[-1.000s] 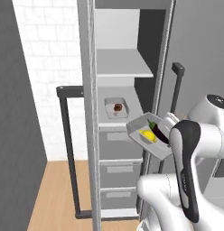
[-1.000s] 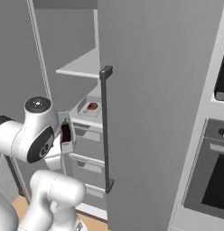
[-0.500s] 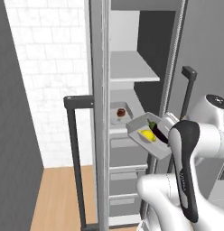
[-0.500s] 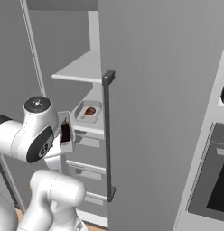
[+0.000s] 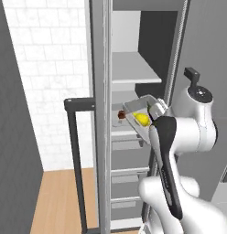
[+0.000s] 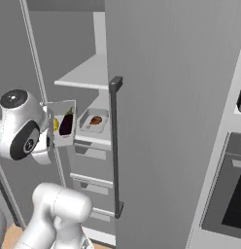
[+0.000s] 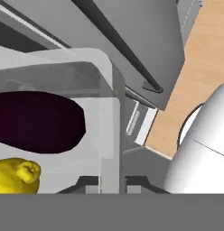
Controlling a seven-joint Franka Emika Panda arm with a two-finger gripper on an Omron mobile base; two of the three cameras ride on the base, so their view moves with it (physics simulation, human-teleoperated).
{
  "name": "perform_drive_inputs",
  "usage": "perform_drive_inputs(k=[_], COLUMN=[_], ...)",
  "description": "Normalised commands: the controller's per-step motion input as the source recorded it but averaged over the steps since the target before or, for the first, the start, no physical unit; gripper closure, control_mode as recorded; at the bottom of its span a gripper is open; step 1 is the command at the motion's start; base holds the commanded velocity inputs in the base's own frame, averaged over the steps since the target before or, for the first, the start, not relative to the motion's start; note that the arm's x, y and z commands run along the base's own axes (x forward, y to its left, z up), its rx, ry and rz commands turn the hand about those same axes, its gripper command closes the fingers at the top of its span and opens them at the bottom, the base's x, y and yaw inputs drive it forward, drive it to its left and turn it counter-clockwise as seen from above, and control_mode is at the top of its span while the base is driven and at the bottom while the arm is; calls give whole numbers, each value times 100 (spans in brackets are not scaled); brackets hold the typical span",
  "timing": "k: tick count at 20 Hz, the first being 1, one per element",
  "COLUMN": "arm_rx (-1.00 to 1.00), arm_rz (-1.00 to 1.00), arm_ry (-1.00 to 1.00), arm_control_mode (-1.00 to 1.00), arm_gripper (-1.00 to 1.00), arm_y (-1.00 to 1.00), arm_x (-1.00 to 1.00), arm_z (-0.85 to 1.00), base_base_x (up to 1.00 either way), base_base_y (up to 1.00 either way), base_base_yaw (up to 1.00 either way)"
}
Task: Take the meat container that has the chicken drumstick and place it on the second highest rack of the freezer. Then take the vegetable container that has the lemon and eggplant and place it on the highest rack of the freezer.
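Holding the vegetable container tilted, gripper clamped on its rim.

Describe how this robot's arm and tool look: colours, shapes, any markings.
The arm is built of glossy white, rounded segments, with a dark band running down one link and a dark round cap with a small pale ring on a joint. No cables show, but there is faint grey lettering on the dark band. Of the tool, two small dark grey finger tips show, blocky and squared.

Lemon beside eggplant in my held vegetable container; meat container on freezer rack behind.
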Motion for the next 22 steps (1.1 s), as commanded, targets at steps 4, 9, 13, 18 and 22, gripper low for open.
perform_drive_inputs(k=[4, 9, 13, 18, 22], arm_rx=[-2, -2, 0, 0, 1], arm_rz=[-26, -25, -20, -13, -5], arm_ry=[-9, -12, -14, -6, 0], arm_control_mode=[-100, -100, -100, -100, -100], arm_gripper=[100, 100, 100, 100, 100], arm_y=[5, 12, 3, 0, 0], arm_x=[59, 67, 62, 68, 97], arm_z=[47, 33, 50, 42, 18], base_base_x=[0, 0, 0, 0, 0], base_base_y=[0, 0, 0, 0, 0], base_base_yaw=[0, 0, 0, 0, 0])
